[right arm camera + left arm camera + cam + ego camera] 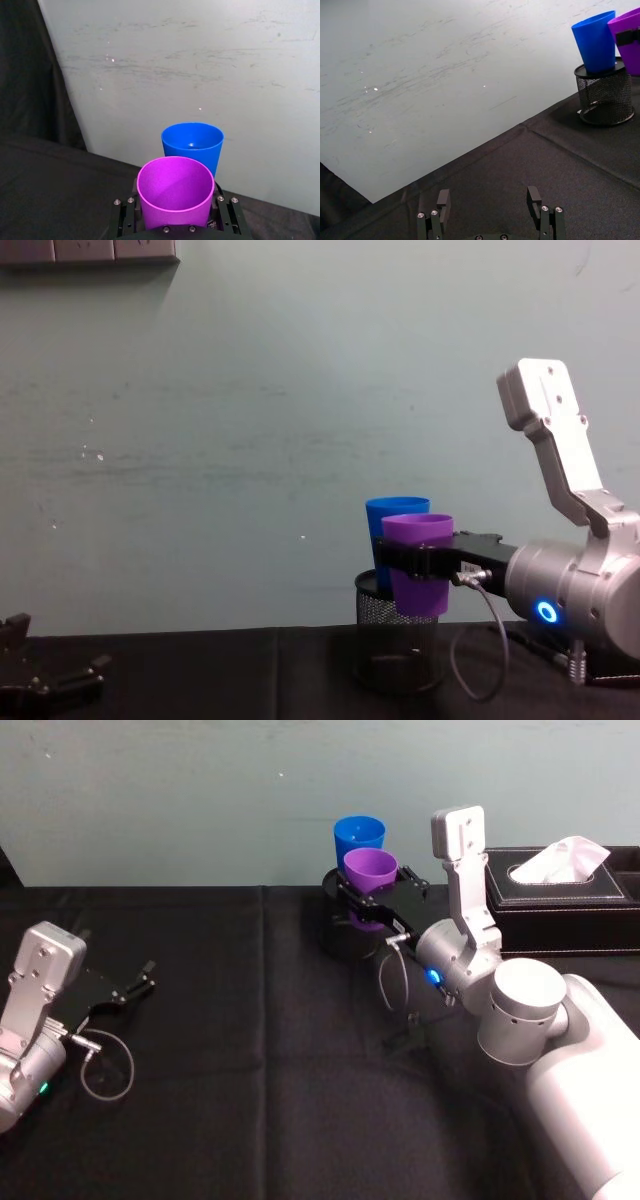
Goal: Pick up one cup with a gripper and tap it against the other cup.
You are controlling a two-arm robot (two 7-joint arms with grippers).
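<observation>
Near the tabletop's far edge, the right gripper point(375, 890) pinches the upright purple cup point(370, 868) aloft, just before the blue cup point(358, 832) standing on the mesh holder point(605, 97); the left gripper point(488, 200) idles spread.

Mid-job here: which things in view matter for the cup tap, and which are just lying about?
Part of the job:
- purple cup, clamped in the right gripper
- blue cup, standing on the mesh pen holder

Just lying about:
- mesh pen holder, apart from holding up the blue cup
- tissue box, at the right
- left gripper, open and idle at the left
</observation>
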